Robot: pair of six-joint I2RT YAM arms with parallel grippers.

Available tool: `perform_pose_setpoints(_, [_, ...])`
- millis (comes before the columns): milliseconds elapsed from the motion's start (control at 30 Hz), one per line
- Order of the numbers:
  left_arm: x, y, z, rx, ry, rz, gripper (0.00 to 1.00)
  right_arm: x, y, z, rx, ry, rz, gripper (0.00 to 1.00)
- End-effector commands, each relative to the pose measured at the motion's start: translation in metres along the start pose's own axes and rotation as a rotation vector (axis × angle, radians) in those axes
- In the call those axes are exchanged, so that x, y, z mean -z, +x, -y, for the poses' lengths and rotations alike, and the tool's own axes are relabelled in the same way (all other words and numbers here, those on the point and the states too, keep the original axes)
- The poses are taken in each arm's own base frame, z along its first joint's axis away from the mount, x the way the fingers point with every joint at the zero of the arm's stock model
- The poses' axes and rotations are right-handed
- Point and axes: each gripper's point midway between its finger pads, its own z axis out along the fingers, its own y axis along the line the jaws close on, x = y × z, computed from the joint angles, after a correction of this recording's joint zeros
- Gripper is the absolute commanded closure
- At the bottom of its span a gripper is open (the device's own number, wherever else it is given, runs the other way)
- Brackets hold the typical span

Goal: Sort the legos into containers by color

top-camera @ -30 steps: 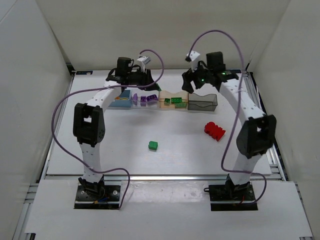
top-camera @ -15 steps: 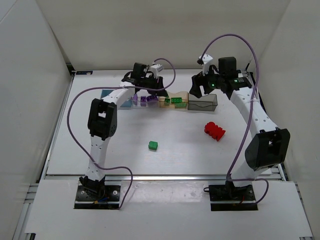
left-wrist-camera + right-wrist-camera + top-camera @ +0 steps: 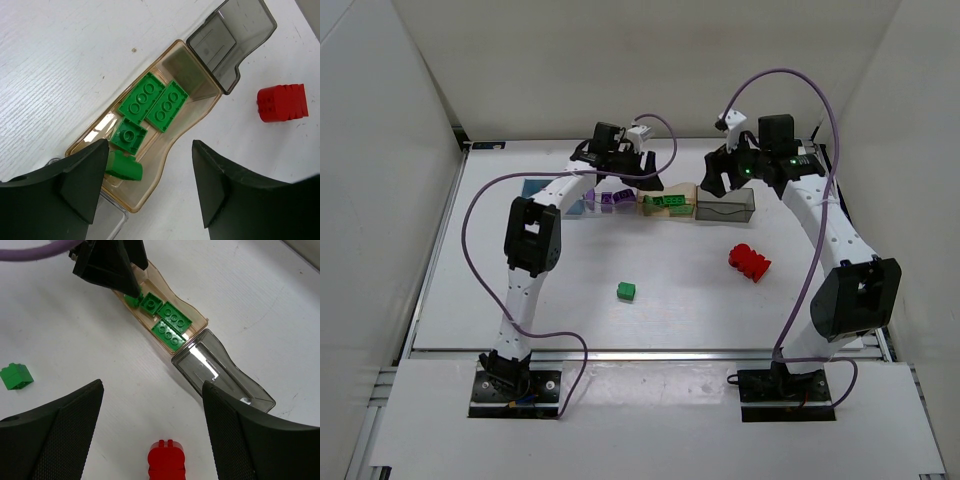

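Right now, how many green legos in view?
5. Four in the pale orange container: two plates side by side, a small square, a brick by the left gripper. A loose lego on the table. More could be hidden.

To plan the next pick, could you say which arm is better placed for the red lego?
Right: the open right claw hangs nearer the red lego; the left claw is over the orange container.

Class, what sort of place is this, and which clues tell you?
Likely a robotics lab test cell: a white table boxed in by plain white walls, a cabled left arm and right arm bolted at its edge, and a loose red lego.
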Motion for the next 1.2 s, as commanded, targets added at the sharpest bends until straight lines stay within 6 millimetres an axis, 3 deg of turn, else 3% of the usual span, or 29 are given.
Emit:
perform_pose_setpoints(0, [0.048, -0.070, 0.039, -0.091, 0.011, 0.138, 0.23, 0.011, -0.003, -0.008, 0.045, -0.037, 0.026, 0.17])
perform_pose_setpoints(33, [0.056, -0.078, 0.045, -0.069, 0.005, 0.155, 0.23, 0.011, -0.001, -0.017, 0.061, -0.090, 0.028, 0.18])
perform_pose_setpoints(100, [0.096, -0.109, 0.067, -0.079, 0.006, 0.226, 0.23, 0.014, 0.009, -0.035, 0.108, -0.188, 0.014, 0.19])
perform_pose_setpoints(133, [0.107, -0.111, 0.073, -0.040, 0.013, 0.232, 0.23, 0.016, 0.012, -0.050, 0.111, -0.272, 0.029, 0.20])
perform_pose_setpoints(167, [0.138, -0.125, 0.084, -0.050, 0.003, 0.274, 0.23, 0.018, 0.022, -0.061, 0.122, -0.330, 0.015, 0.20])
perform_pose_setpoints(200, [0.150, -0.126, 0.086, -0.041, -0.007, 0.279, 0.23, 0.019, 0.025, -0.070, 0.124, -0.370, 0.019, 0.20])
perform_pose_setpoints(233, [0.160, -0.117, 0.082, -0.013, -0.028, 0.268, 0.23, 0.019, 0.027, -0.078, 0.119, -0.405, 0.019, 0.20])
perform_pose_setpoints(267, [0.184, -0.121, 0.092, -0.022, -0.047, 0.292, 0.23, 0.018, 0.034, -0.088, 0.097, -0.452, 0.017, 0.20])
perform_pose_setpoints(333, [0.219, -0.104, 0.084, 0.018, -0.099, 0.290, 0.22, 0.017, 0.037, -0.110, 0.116, -0.517, 0.016, 0.21])
perform_pose_setpoints(400, [0.239, -0.088, 0.074, 0.039, -0.141, 0.270, 0.19, 0.011, 0.047, -0.128, 0.159, -0.558, -0.004, 0.22])
perform_pose_setpoints(433, [0.259, -0.075, 0.065, 0.067, -0.178, 0.255, 0.17, 0.006, 0.050, -0.145, 0.201, -0.594, -0.011, 0.22])
perform_pose_setpoints(500, [0.274, -0.057, 0.057, 0.107, -0.204, 0.229, 0.14, 0.001, 0.053, -0.164, 0.217, -0.636, -0.021, 0.22])
perform_pose_setpoints(533, [0.294, -0.051, 0.054, 0.131, -0.232, 0.233, 0.12, -0.006, 0.055, -0.182, 0.242, -0.672, -0.026, 0.23])
perform_pose_setpoints(600, [0.309, -0.035, 0.049, 0.160, -0.259, 0.233, 0.05, -0.018, 0.072, -0.195, 0.227, -0.667, -0.068, 0.24])
perform_pose_setpoints(633, [0.331, -0.036, 0.052, 0.151, -0.287, 0.273, 0.01, -0.029, 0.065, -0.199, 0.249, -0.644, -0.025, 0.25])
perform_pose_setpoints(700, [0.340, -0.021, 0.052, 0.162, -0.309, 0.280, 0.01, -0.045, 0.084, -0.207, 0.197, -0.576, -0.059, 0.25])
perform_pose_setpoints(733, [0.353, -0.021, 0.061, 0.136, -0.330, 0.307, 0.01, -0.053, 0.076, -0.211, 0.147, -0.554, -0.023, 0.25])
perform_pose_setpoints(800, [0.362, -0.010, 0.073, 0.101, -0.361, 0.315, 0.01, -0.066, 0.084, -0.217, 0.137, -0.502, -0.009, 0.25])
perform_pose_setpoints(933, [0.367, 0.014, 0.082, 0.112, -0.416, 0.305, 0.00, -0.075, 0.106, -0.230, 0.167, -0.475, -0.022, 0.25])
perform_pose_setpoints(1067, [0.374, 0.031, 0.084, 0.117, -0.480, 0.289, 0.01, -0.082, 0.113, -0.236, 0.203, -0.444, -0.002, 0.24])
perform_pose_setpoints(1167, [0.373, 0.039, 0.087, 0.126, -0.479, 0.277, 0.01, -0.080, 0.124, -0.254, 0.268, -0.505, -0.006, 0.24])
